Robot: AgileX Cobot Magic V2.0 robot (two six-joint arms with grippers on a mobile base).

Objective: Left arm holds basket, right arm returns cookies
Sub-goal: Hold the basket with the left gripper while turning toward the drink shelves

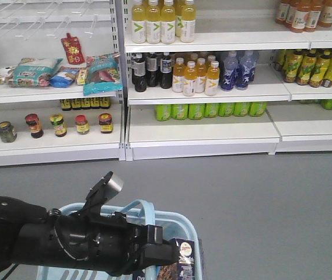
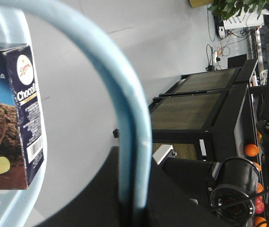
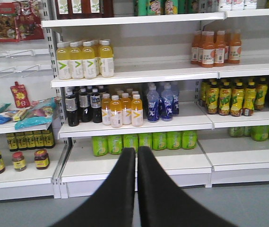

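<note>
Cookie carton seen upright in blue basket, long axis vertical, just beside left gripper, which is clamped on basket handle. Right gripper pinched closed, empty, pointed at drink shelves; carton outside its view.

front: down toward shelves | left wrist: near basket | right wrist: same shelves

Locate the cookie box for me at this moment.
In the front view the cookie box stands upright inside the basket, at the bottom edge right of centre, just right of the left arm.
</note>
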